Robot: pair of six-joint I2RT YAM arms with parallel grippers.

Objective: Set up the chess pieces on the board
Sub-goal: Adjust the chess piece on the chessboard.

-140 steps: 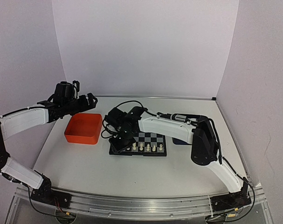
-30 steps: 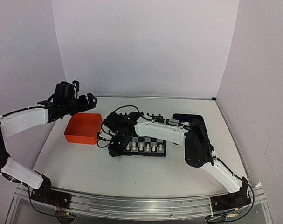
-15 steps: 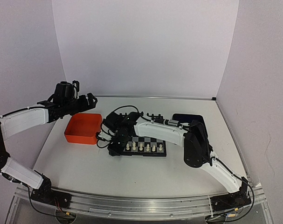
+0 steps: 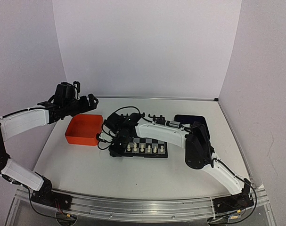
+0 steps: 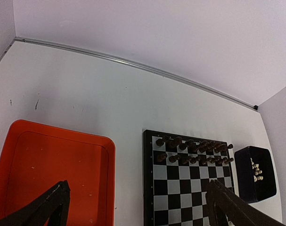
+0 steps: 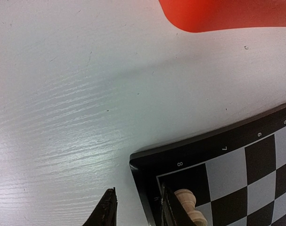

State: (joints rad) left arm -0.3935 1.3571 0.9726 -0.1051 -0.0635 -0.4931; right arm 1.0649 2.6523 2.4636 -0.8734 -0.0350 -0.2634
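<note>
The cream-white chess pieces (image 4: 145,148) are standing in a single row along the near edge of the board (image 4: 154,140). The board is lying flat near the middle of the table (image 4: 86,169). The black pieces (image 5: 192,150) are occupying its two far rows.

**Surface**
- The table is showing a white top with a faint grain and a few small dark marks.
- The orange tray (image 4: 85,129) is sitting to the left of the board, near it but apart.
- The dark blue tray (image 5: 246,186) is sitting beyond the board's far right corner. Further cream-white pieces (image 5: 257,172) are lying inside it.
- A metal rail (image 4: 143,207) is running along the near edge, carrying both arm bases.

**Room**
- Plain pale walls (image 4: 147,47) are enclosing the table at the back and on both sides.
- A thin metal strip (image 5: 133,65) is marking the joint between table and back wall.

**Grippers**
- The left gripper (image 5: 138,183) is hovering above the orange tray with its jaws spread fully wide and nothing between them.
- The right gripper (image 6: 137,193) is reaching down at the board's near left corner. Its jaws are standing a narrow gap apart and only bare table and the board's black border are showing between them, so it is gripping nothing.
- One corner piece (image 6: 187,203) is standing just beside the outer face of one finger. Whether the two are touching cannot be told.
</note>
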